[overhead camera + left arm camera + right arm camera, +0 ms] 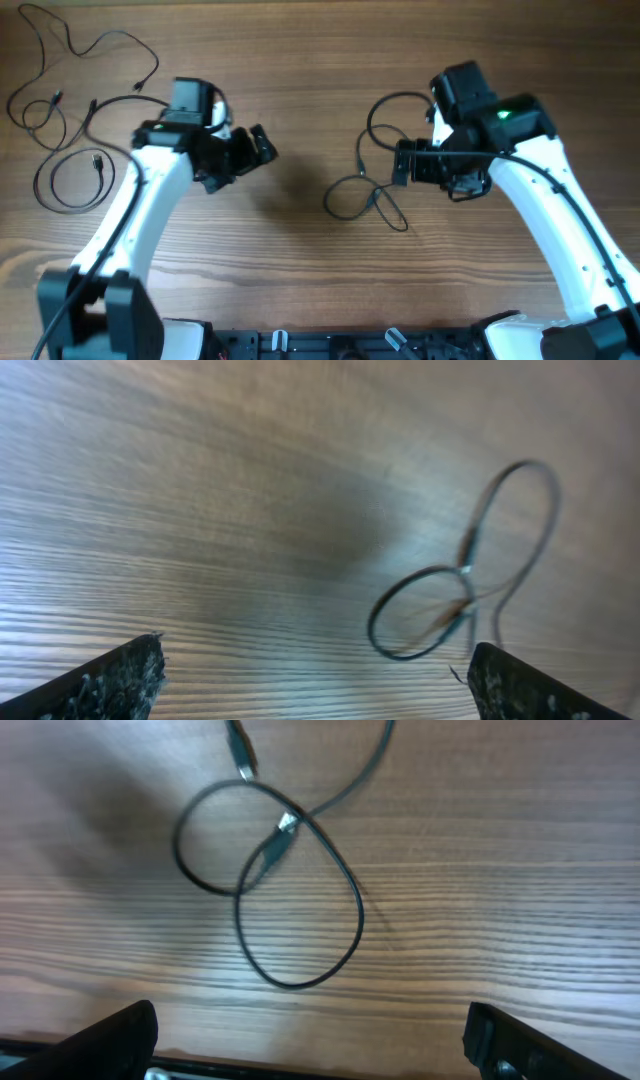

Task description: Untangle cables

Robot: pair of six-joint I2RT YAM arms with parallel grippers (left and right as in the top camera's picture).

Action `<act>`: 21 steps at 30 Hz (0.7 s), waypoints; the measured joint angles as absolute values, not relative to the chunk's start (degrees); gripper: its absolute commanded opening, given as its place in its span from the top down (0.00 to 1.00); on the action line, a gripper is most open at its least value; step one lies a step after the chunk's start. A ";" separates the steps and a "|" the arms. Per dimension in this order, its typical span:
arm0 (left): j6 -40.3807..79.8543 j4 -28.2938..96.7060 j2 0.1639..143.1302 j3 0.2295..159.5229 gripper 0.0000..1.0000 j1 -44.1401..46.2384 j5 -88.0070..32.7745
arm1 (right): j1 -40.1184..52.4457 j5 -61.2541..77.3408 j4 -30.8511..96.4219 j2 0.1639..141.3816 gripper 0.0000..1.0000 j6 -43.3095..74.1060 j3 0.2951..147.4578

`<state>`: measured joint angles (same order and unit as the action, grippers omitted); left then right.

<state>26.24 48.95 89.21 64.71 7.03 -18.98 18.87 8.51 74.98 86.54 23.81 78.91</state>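
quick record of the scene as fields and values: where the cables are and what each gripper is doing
surface: wooden table
left-side cables: thin black, spread in loose loops beside the left arm, one coiled cable wound into a ring
looped cable: lies in crossed loops on the wood in front of the right arm
left gripper: open, empty, over bare wood
right gripper: open, empty, facing the looped cable, not holding it
likely remaining: the crossed loops
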 measured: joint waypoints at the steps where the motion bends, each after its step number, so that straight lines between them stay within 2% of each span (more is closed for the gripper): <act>1: 26.55 48.97 90.96 64.71 0.00 8.16 -17.98 | 19.44 8.62 73.56 86.52 0.00 23.66 75.55; 5: 27.11 50.19 93.54 64.66 0.00 8.58 -16.03 | 21.76 15.00 58.72 86.32 0.02 23.07 60.34; 7: 27.14 50.74 93.80 64.66 0.00 8.58 -15.86 | 23.40 18.52 50.68 86.35 0.09 22.92 54.28; 9: 27.14 50.85 93.82 64.66 0.00 8.58 -15.68 | 25.26 20.58 46.94 86.35 0.41 22.63 50.37; 12: 27.14 50.83 93.82 64.66 0.00 8.58 -15.68 | 25.74 20.62 44.34 86.35 0.74 22.65 50.00; 13: 27.14 50.81 93.82 64.66 0.00 8.58 -15.68 | 25.74 20.49 43.72 86.35 0.80 22.59 49.98; 14: 27.14 51.00 93.82 64.66 0.00 8.58 -15.68 | 25.74 20.32 42.46 86.35 0.80 22.70 49.98; 15: 27.14 51.11 93.82 64.66 0.00 8.58 -15.68 | 25.74 20.29 41.63 86.35 0.96 22.65 49.98; 18: 27.14 51.24 93.82 64.66 0.00 8.58 -15.68 | 25.74 20.51 40.21 86.35 0.96 22.61 49.98; 21: 26.87 51.99 93.82 64.66 0.00 8.58 -17.26 | 25.74 31.75 40.75 86.35 0.96 22.63 52.05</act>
<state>26.87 51.99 93.82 64.66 8.58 -17.26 25.74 31.75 40.75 86.35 22.63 52.05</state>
